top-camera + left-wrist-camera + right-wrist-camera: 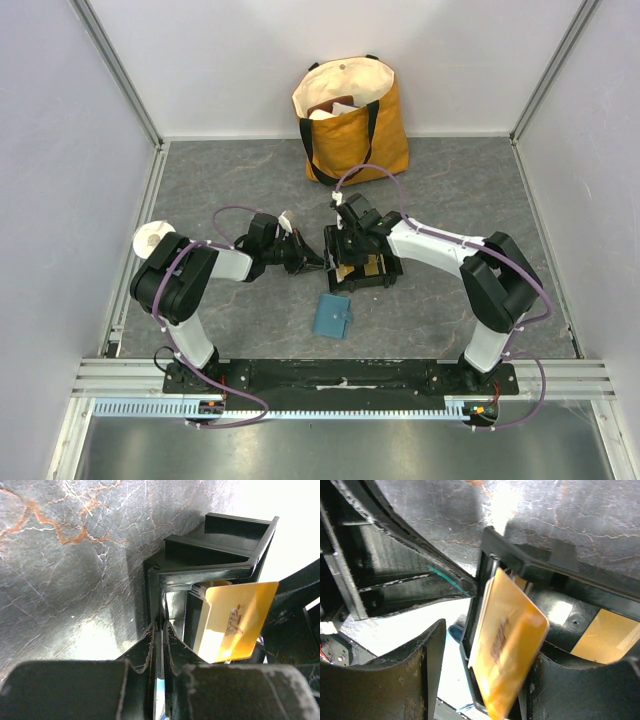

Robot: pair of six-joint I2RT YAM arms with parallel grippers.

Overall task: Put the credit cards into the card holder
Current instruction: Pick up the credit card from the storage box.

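Right gripper, jaws apart around one gold card tilted on edge in the single black tray. Behind it a paler card; flat on the tray floor, a tan card. Three cards counted. Left gripper pinched together on the tray's wall. One teal card holder, closed, at six o'clock of the tray, apart. One tote bag at twelve, contents unclear.

Gold card btm blurred, cut off by frame edge.
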